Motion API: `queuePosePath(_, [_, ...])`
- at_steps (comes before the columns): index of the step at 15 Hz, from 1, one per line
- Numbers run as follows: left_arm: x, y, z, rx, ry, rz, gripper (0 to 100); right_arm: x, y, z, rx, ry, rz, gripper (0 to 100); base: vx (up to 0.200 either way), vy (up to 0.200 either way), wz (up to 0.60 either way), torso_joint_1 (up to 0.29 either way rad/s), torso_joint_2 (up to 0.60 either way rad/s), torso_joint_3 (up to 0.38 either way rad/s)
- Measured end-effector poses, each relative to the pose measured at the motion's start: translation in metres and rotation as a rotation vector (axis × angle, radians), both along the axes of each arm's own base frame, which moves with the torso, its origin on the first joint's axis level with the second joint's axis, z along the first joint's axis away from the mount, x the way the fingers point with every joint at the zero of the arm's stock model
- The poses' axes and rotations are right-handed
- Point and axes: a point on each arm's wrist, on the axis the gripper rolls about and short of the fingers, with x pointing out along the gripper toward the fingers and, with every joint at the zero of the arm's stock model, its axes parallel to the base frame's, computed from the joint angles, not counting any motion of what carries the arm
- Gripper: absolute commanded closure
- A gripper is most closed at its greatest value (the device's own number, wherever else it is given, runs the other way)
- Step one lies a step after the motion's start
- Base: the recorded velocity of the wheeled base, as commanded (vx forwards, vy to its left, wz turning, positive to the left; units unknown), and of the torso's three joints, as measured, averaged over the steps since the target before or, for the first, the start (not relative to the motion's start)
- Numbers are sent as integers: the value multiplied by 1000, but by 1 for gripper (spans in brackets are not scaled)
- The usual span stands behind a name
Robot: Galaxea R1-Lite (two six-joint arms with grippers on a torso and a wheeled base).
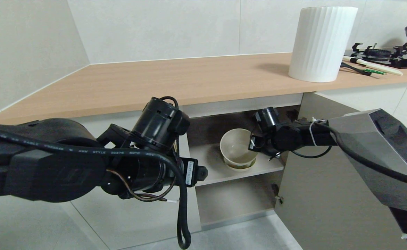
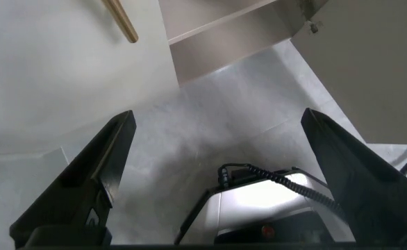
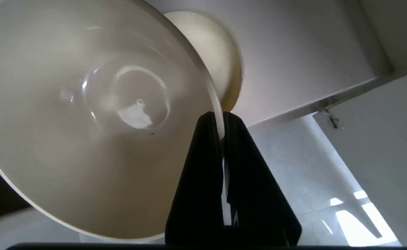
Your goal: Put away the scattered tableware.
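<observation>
A beige bowl (image 1: 236, 147) (image 3: 106, 104) is held tilted inside the open lower cabinet, over the upper shelf (image 1: 217, 172). My right gripper (image 1: 254, 144) (image 3: 221, 149) is shut on its rim, one finger inside and one outside. Directly below the bowl sits another pale dish (image 1: 240, 166) (image 3: 214, 52) on the shelf; whether the two touch I cannot tell. My left gripper (image 2: 217, 118) is open with nothing between its fingers, held low in front of the closed cabinet door to the left and pointing down at the grey floor (image 2: 217, 104).
The cabinet door (image 1: 328, 184) stands open to the right of the shelf. A lower shelf (image 1: 231, 201) lies beneath. On the wooden counter (image 1: 155, 80) stand a white ribbed container (image 1: 321, 43), loose utensils (image 1: 373, 67) and a black stove (image 1: 387, 55).
</observation>
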Motion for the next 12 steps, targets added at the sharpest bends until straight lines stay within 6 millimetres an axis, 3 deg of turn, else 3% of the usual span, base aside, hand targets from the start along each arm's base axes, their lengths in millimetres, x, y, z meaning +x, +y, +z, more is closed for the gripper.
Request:
queuePosePath(10, [2, 1, -1, 14, -7, 11, 0, 5, 0, -13, -5, 18, -12, 100, 0, 0, 0, 0, 0, 0])
queuePosePath(12, [2, 1, -2, 21, -8, 17, 0, 5, 0, -13, -6, 19, -12, 100, 200, 0, 0, 0, 5, 2])
